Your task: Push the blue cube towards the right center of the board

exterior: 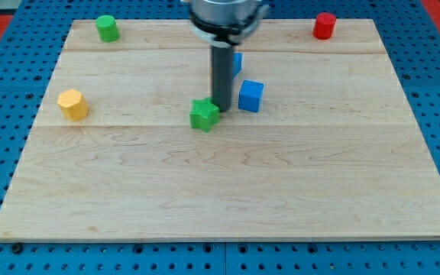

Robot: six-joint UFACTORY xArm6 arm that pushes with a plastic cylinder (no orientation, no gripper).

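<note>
The blue cube (250, 95) sits on the wooden board (228, 183), a little right of the board's middle and toward the view's top. My tip (221, 106) rests on the board just left of the blue cube, with a small gap, and right next to a green star-shaped block (204, 114) at its lower left. A second blue block (237, 63) shows partly behind the rod; its shape is hidden.
A green cylinder (107, 28) stands at the top left corner. A red cylinder (324, 25) stands at the top right. A yellow hexagonal block (72, 104) sits near the left edge. Blue pegboard surrounds the board.
</note>
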